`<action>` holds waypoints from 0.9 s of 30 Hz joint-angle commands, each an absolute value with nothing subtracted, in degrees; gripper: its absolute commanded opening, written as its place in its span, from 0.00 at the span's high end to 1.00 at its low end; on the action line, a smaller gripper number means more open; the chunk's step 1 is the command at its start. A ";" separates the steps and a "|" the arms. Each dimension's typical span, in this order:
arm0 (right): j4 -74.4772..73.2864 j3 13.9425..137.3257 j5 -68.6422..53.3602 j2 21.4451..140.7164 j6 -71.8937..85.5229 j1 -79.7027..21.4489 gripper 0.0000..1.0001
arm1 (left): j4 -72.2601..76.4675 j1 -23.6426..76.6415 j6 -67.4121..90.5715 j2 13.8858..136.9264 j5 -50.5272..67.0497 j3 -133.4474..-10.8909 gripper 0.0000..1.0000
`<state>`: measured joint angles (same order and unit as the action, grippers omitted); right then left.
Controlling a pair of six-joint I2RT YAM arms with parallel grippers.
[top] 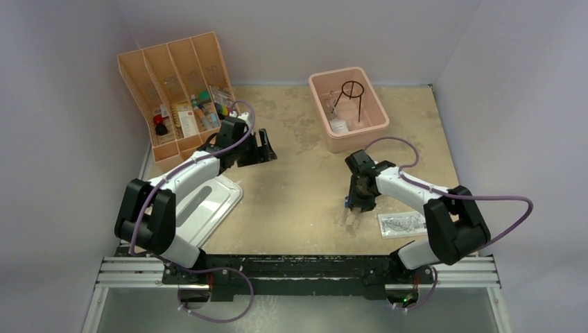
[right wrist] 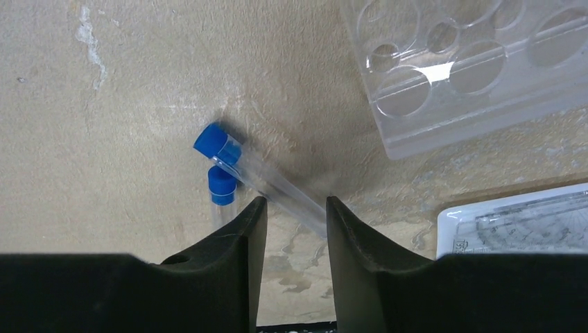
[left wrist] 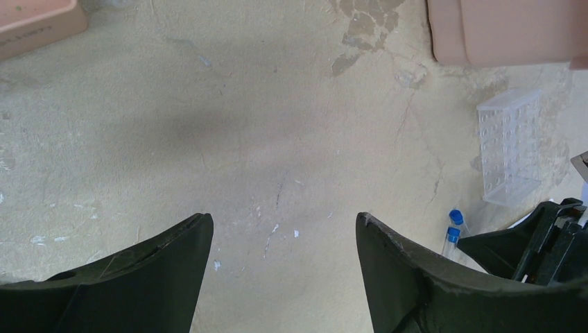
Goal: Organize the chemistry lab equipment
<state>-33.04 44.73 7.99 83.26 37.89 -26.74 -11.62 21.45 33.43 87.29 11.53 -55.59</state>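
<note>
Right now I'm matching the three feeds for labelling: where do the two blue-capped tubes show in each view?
Top external: the blue-capped tubes lie right of centre, just left of the right arm's tip.
Left wrist: the tubes are low on the right, below the clear well rack.
Right wrist: the tubes are left of centre, caps pointing away.
Shared landmark: the right tool, beside the tubes in every view.
</note>
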 commanded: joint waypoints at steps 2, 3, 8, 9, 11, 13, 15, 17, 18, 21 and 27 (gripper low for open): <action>-31.48 45.79 10.78 84.88 36.13 -27.08 0.63 | -9.40 21.71 33.92 85.01 11.12 -55.79 0.26; -31.14 45.91 11.67 85.72 35.89 -27.12 0.62 | -9.40 21.71 33.95 84.97 10.87 -55.80 0.26; -28.20 47.33 13.51 89.55 33.92 -27.08 0.62 | -9.42 21.71 34.01 85.08 10.89 -56.03 0.26; -27.93 47.80 14.04 90.25 33.66 -27.07 0.62 | -9.48 21.71 34.01 85.10 10.90 -56.01 0.26; -27.50 48.59 14.17 91.23 33.28 -27.09 0.61 | -9.57 21.71 33.93 85.08 10.96 -56.01 0.26; -26.33 48.95 13.53 91.86 32.44 -27.08 0.61 | -9.58 21.71 33.93 85.03 11.22 -55.93 0.26; -24.82 48.95 13.07 92.37 31.49 -27.07 0.61 | -9.58 21.71 33.84 84.99 11.33 -55.95 0.26; -24.20 49.04 12.76 93.03 31.05 -27.14 0.63 | -9.65 21.71 33.84 84.97 11.63 -56.03 0.26; -24.27 49.04 12.79 93.36 31.03 -27.12 0.65 | -9.67 21.71 33.84 84.91 11.67 -55.99 0.26; -24.18 48.53 13.63 93.15 31.24 -27.07 0.74 | -9.59 21.71 33.76 84.65 11.73 -55.96 0.26; -25.47 49.68 18.16 89.78 31.51 -27.08 0.80 | -8.82 21.71 34.09 84.55 13.03 -55.65 0.26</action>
